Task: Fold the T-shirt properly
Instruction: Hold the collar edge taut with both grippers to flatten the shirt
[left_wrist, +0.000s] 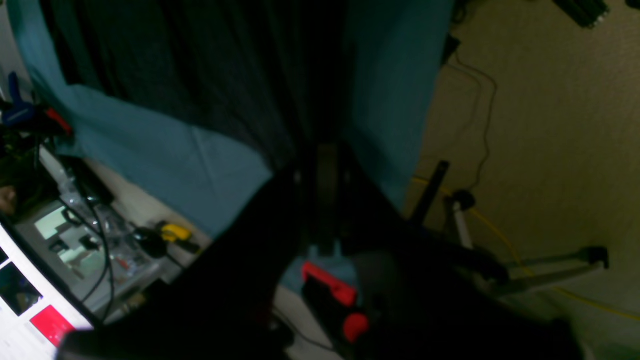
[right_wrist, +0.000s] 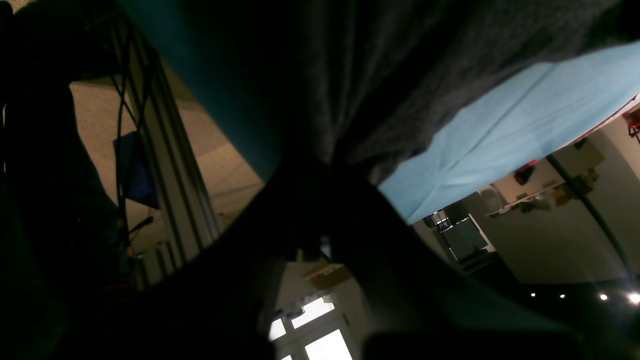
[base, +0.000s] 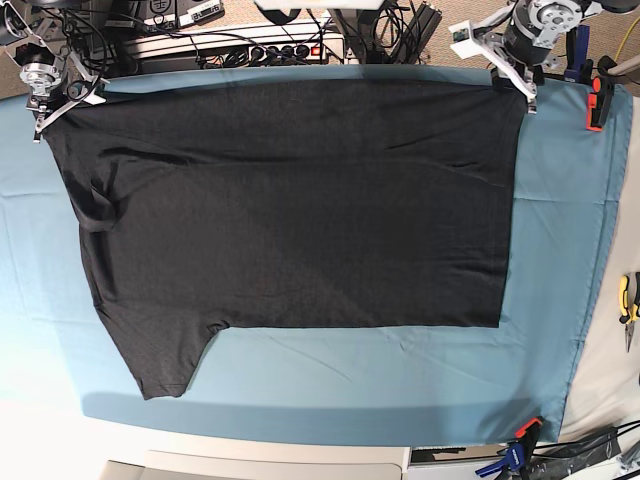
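T-shirt (base: 300, 210) lies spread flat, plain side up, on the teal cloth (base: 420, 380) that covers the surface. One sleeve (base: 160, 360) juts toward the near edge on the base view's left. Far edge of the shirt runs along the cloth's far edge.

Right end effector (base: 45, 85) sits at the far corner on the base view's left, left end effector (base: 515, 72) at the far corner on the right. Both are pressed together, and each looks to pinch a corner of the shirt's far edge. In the wrist views dark fabric gathers into pleats that converge at the fingers: T-shirt (left_wrist: 200, 75) and (right_wrist: 380, 75). Fingers themselves sit in shadow.

Handling, as a judgement: soft, light cotton, no stiffness. It will drape and sag between two held points and wrinkle if dragged. Likely clings a little to the cloth, so pulling may shift the cloth too. Corners and hem edges are the best hold, since a thin pinch there catches one layer. Both held corners should travel together, level, to keep the fold line straight. The loose sleeve may trail or fold under.
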